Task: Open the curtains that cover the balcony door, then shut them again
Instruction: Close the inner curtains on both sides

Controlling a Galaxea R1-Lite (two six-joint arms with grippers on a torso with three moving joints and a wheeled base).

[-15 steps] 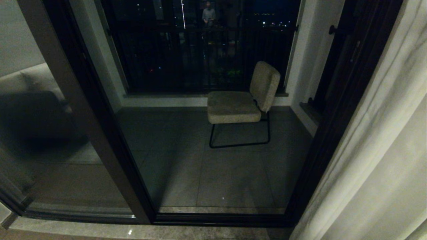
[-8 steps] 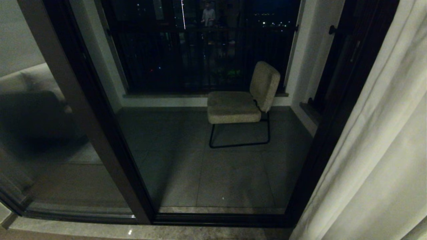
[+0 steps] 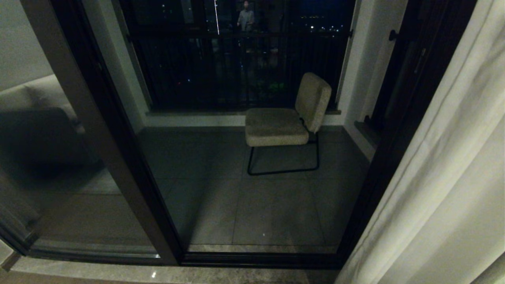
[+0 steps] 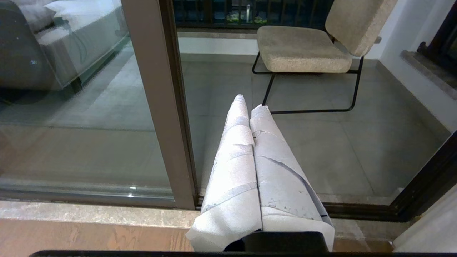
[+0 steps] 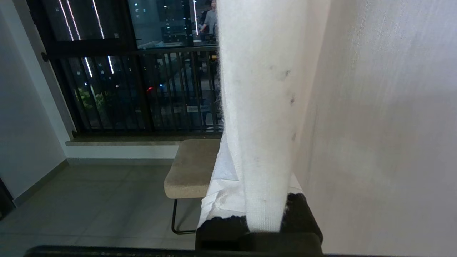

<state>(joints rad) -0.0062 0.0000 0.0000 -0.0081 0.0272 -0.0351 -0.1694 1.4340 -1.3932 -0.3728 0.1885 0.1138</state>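
Observation:
The cream curtains [image 3: 442, 189] hang bunched at the right of the head view, leaving the balcony door [image 3: 118, 157] with its dark frame and glass uncovered. Neither gripper shows in that view. In the right wrist view my right gripper [image 5: 255, 171] is shut on the curtains' [image 5: 375, 125] white woven hem, which runs up between the white-wrapped fingers [image 5: 221, 185] and hides their tips. My left gripper [image 4: 250, 101] is shut and holds nothing. It hangs low just right of the door's [image 4: 157, 107] frame post, its white-wrapped tips pressed together.
A beige cushioned chair [image 3: 284, 122] on a thin black frame stands on the tiled balcony, before a black railing [image 3: 236, 67]. A person's figure [image 3: 245, 15] shows at the top. A stone sill [image 4: 89, 214] runs along the door's base.
The curtains' folds have shifted, and their lower edge has crept slightly left over the door frame. The door, the chair and the left arm are unchanged.

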